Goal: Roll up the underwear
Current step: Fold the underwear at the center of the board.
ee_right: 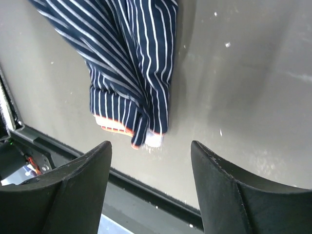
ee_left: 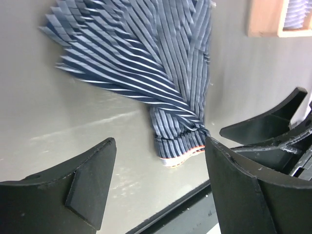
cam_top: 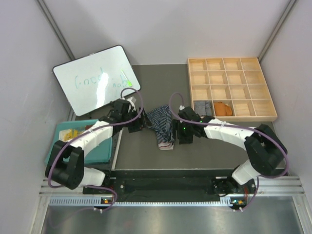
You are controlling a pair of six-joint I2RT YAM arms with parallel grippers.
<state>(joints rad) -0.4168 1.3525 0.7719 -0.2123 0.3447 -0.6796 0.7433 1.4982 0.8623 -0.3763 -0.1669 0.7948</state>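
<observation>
Two pairs stowed; the third lies unrolled.
Top: navy striped pair [cam_top: 162, 126], bunched, between left gripper [cam_top: 137, 125] at its 9 o'clock and right gripper [cam_top: 183, 132] at 3; grey pair [cam_top: 203, 107] and orange pair [cam_top: 224, 108] in wooden tray [cam_top: 253, 118]. Left wrist: jaws spread, empty, cloth at 12. Right wrist: same, hem at 11. Next, likely: pinch one end, begin rolling.

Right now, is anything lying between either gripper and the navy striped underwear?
Nothing visible does. The navy striped underwear lies on the grey table between the open left gripper and open right gripper, with only bare surface between each one's fingers and the cloth.
</observation>
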